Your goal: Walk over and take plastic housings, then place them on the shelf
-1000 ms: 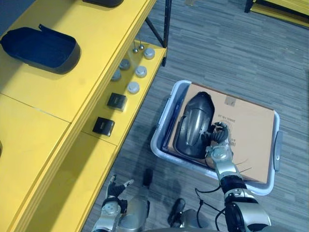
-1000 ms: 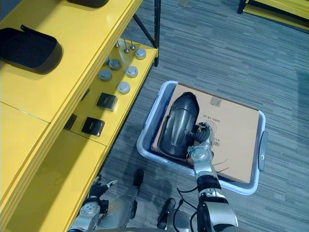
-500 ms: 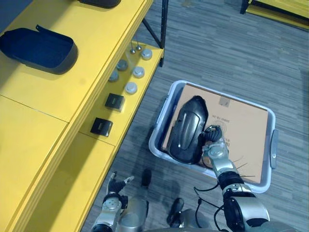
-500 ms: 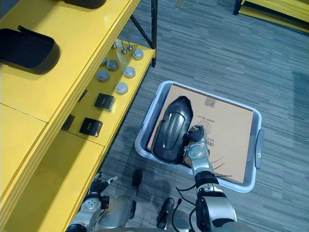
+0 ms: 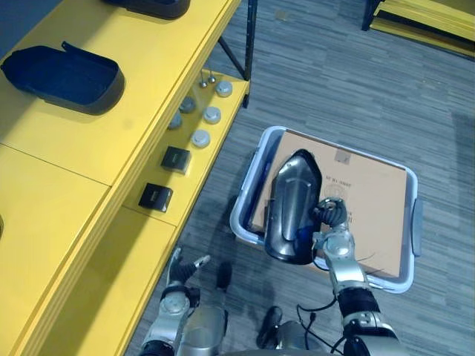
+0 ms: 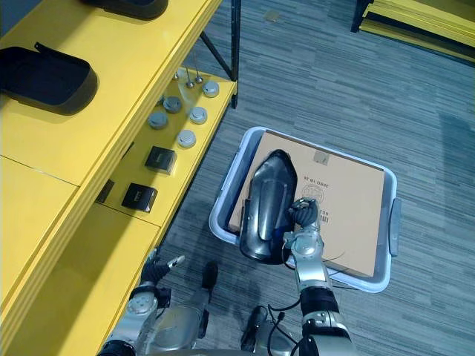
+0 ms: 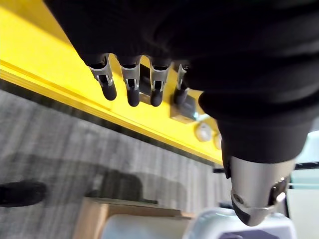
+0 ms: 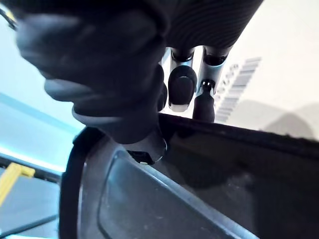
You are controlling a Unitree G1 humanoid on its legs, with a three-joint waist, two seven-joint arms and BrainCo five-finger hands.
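Pick-up stage, by the look of it: right hand (image 5: 332,239) pinched on the rim of the dark plastic housing (image 5: 291,204), fingers one side and thumb the other, seen close in the right wrist view. Housing tilted up out of the pale bin (image 5: 248,194), far end over the cardboard sheet (image 5: 375,196) just beyond the fingers, near end overlapping the bin's near rim. Left hand (image 5: 179,284) low beside the yellow shelf (image 5: 104,141), fingers straight and spread, holding nothing. Next, probably: lift clear of the bin rim, turn toward the shelf on the left hand's side, carry up to the top level. Room there looks ample: a bare yellow stretch short of the other housing (image 5: 65,68), which lies well beyond the left hand. Worth minding: the shelf's front edge between hand and top level, the lower ledge crowded with round caps (image 5: 200,137) and small black boxes (image 5: 177,157), and a one-edge pinch on a long, smooth shell, likely to swing or slip.
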